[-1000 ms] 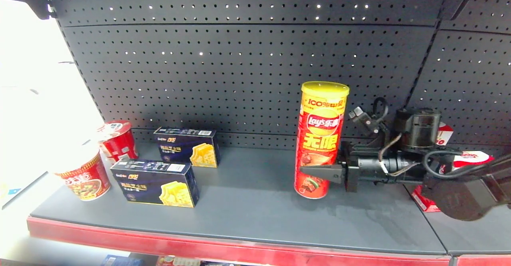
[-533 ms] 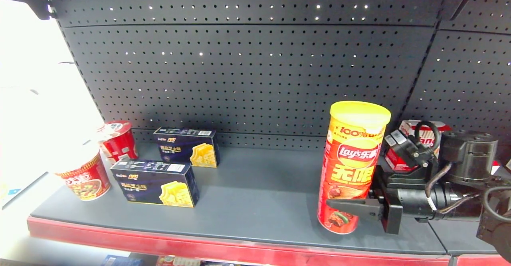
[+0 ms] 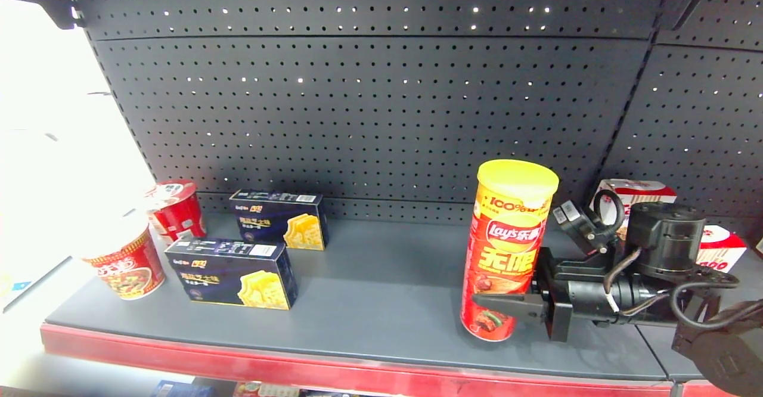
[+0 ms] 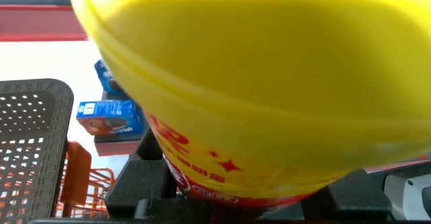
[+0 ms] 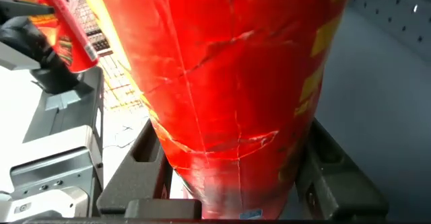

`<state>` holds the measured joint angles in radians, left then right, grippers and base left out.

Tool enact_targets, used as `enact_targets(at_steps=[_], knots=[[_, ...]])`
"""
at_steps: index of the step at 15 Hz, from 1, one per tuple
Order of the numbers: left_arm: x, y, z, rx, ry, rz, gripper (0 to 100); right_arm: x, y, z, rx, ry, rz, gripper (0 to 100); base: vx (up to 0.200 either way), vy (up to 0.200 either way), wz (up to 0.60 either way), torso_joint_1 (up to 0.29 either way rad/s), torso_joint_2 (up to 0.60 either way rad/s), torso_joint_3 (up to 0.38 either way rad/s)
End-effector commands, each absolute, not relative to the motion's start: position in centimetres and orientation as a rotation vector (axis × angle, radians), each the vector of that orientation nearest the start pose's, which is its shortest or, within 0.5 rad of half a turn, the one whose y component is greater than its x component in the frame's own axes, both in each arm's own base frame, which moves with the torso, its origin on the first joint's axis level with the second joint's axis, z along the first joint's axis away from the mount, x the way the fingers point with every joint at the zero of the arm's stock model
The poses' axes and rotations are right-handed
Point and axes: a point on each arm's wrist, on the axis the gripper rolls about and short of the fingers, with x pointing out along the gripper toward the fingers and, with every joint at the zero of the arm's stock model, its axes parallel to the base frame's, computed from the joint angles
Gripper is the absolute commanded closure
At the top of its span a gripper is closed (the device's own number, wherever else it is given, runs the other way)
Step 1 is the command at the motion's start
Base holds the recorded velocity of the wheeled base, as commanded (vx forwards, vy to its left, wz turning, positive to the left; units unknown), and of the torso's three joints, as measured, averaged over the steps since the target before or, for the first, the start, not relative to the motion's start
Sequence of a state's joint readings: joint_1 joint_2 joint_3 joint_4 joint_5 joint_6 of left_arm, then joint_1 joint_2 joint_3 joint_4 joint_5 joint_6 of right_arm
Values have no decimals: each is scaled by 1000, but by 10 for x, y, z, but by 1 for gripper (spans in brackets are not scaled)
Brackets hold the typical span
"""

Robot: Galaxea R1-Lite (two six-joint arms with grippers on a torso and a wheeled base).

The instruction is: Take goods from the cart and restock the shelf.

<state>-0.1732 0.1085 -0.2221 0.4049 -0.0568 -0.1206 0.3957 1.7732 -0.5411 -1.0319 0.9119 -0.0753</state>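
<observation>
Dark grey shelf, perforated back panel, red front lip. Chips can is at the front edge, right end of this bay. Its long axis is near vertical with the yellow lid up, top leaning slightly toward the right. Can't tell if the base touches the deck. Right end effector is clamped on its lower body, coming in from the right.

Left end effector is clamped on a yellow-topped red container, cart basket behind it.

Left end of the shelf has two noodle cups and two dark-blue boxes.
</observation>
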Motion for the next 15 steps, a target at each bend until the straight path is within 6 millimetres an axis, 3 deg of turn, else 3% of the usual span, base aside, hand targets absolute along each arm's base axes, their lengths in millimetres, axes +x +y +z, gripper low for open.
enact_targets(at_steps=[1, 15], knots=[[-35, 5, 98, -103, 305, -210, 100, 262, 127, 120, 5, 209, 1308, 100, 0, 0, 0, 0, 0, 0], [-35, 5, 98, -103, 305, -209, 100, 284, 140, 102, 9, 219, 1326, 100, 0, 0, 0, 0, 0, 0]])
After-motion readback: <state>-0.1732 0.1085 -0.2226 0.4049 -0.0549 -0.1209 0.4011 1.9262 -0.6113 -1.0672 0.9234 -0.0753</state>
